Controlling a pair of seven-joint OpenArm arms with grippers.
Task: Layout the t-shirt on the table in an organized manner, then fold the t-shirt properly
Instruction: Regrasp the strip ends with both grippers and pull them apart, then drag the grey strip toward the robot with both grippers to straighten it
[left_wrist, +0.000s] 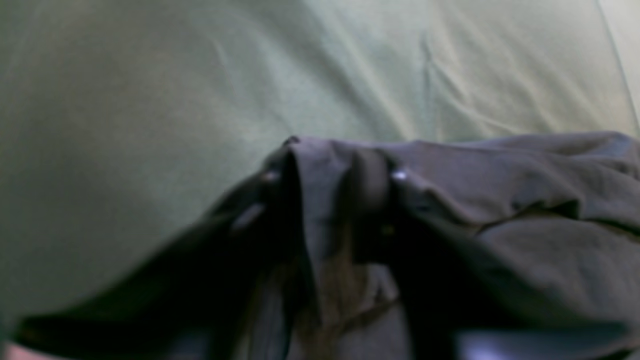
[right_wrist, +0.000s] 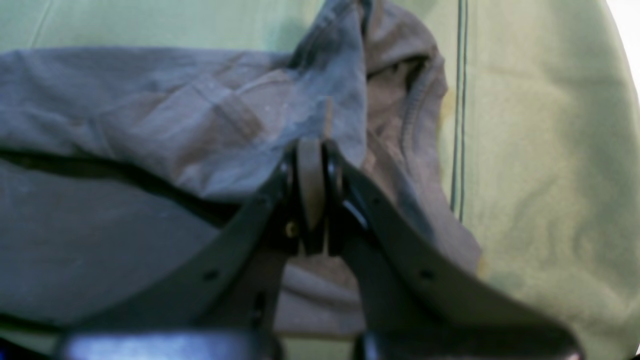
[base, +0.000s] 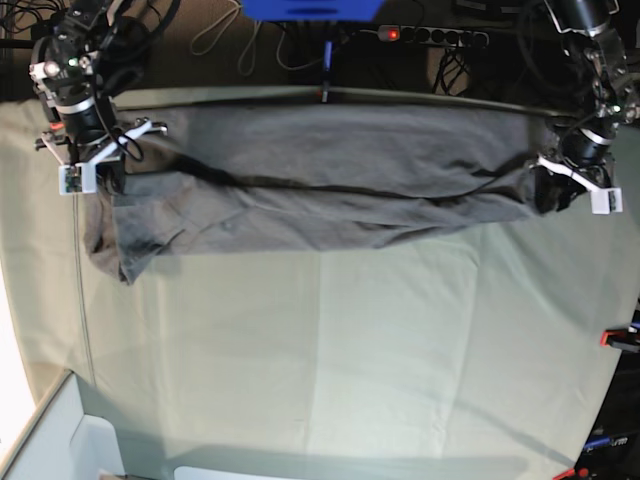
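The t-shirt (base: 330, 185), soft and limp, stretches across the upper frame on the table (base: 350, 350). We pinch it in one claw: the right gripper (right_wrist: 311, 150) clamped on fabric near the collar, the left gripper (left_wrist: 332, 175) still closing on the opposite edge.

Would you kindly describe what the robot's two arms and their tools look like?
Both arms are black with silver joint bands and loose black cables. The right tool has matte black tapering fingers with beige inner pads; the left tool looks equally dark. White brackets sit at both wrists.
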